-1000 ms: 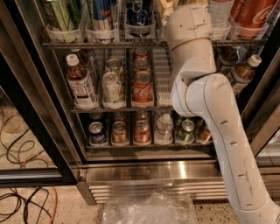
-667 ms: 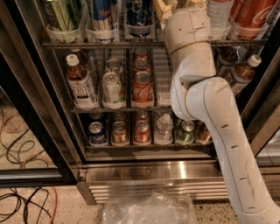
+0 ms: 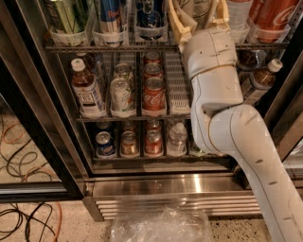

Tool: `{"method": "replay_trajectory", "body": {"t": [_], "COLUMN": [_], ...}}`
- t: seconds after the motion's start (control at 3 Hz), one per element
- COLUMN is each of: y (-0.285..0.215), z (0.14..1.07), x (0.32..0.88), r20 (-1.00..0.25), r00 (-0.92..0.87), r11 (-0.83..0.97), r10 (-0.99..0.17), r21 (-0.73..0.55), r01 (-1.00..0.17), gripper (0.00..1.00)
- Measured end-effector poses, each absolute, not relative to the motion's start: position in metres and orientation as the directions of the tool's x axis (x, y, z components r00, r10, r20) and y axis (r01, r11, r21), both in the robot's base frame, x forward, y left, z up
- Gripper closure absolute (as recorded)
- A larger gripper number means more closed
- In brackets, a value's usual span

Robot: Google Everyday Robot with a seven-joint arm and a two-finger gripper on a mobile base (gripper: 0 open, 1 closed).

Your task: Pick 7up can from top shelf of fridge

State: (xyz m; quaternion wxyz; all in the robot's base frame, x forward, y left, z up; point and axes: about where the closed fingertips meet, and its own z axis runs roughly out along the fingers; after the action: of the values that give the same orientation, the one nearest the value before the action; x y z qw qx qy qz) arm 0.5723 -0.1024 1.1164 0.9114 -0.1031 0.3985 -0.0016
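My gripper (image 3: 196, 10) is at the top shelf (image 3: 118, 47) of the fridge (image 3: 165, 185), at the upper middle of the camera view. Its cream fingers (image 3: 176, 21) stand on either side of the whitish 7up can (image 3: 202, 10) and press against it. Only the can's lower part shows; the rest is cut off by the frame's top edge. My white arm (image 3: 218, 108) runs from the lower right up to the shelf and hides the racks behind it.
White cup holders (image 3: 66, 35) on the top shelf hold a greenish can, blue cans and a red Coca-Cola can (image 3: 272, 14). Lower racks carry cans and bottles (image 3: 87, 90). A black door frame (image 3: 42, 118) stands at the left. A plastic bag (image 3: 161, 227) and cables (image 3: 23, 222) lie on the floor.
My wrist and gripper have come down and back from the shelf, so the fingers and the can between them now show more fully. The other cans and bottles have not moved.
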Motion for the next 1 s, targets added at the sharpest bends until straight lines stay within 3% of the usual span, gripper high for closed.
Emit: {"method": "replay_trajectory", "body": {"t": [0.33,1.0], "y": [-0.103,-0.101], "z": [1.096,1.063], "x": [0.552,0.514], "r20": [-0.763,-0.844], "r00": [0.639,0.534], "r11": [0.972,0.94], "r10": [-0.101,-0.038], "r21": [-0.212,-0.212], "r01": [-0.1,-0.267], "gripper": [1.0,1.0]}}
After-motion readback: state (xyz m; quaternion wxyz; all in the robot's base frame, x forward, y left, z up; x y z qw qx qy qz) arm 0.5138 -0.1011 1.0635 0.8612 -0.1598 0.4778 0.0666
